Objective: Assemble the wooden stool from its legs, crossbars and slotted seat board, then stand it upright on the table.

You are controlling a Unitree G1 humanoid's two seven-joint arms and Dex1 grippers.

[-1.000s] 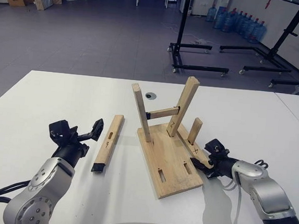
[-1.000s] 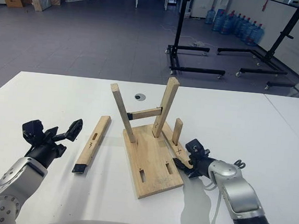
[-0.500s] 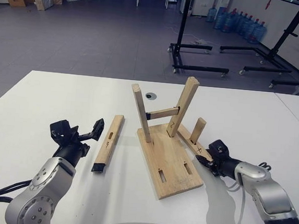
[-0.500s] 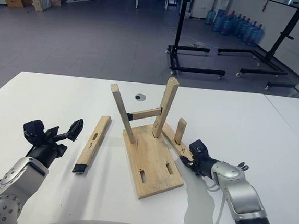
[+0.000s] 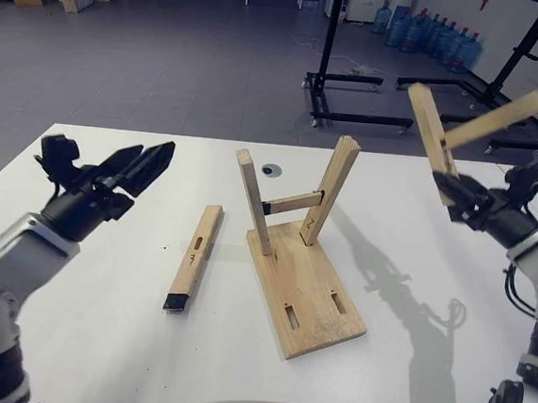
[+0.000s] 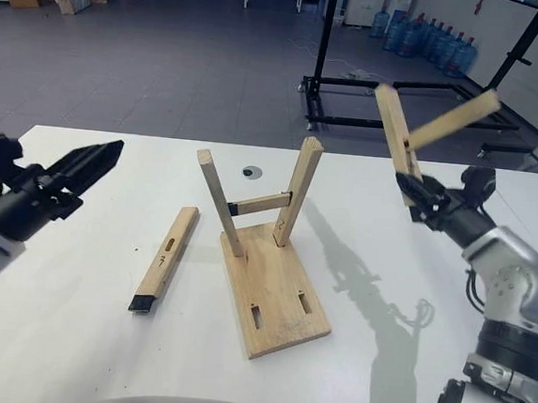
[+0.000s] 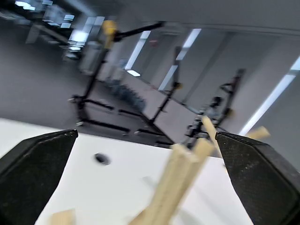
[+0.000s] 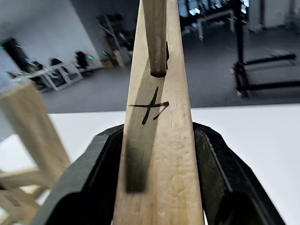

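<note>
A leg (image 5: 428,131) with a crossbar (image 5: 493,113) stuck in it is gripped tight by the right gripper (image 5: 458,192). It is held high, tilted, to the right of the seat board (image 5: 309,299). The board's empty slots (image 5: 292,315) lie below it, to its left. The left gripper (image 5: 148,159) is spread wide with nothing in it, above the white table (image 5: 84,270). A big hall with black racks (image 5: 330,65) is seen behind.

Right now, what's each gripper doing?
Left gripper: open, empty.
Right gripper: shut on the wooden leg with its crossbar attached.
</note>
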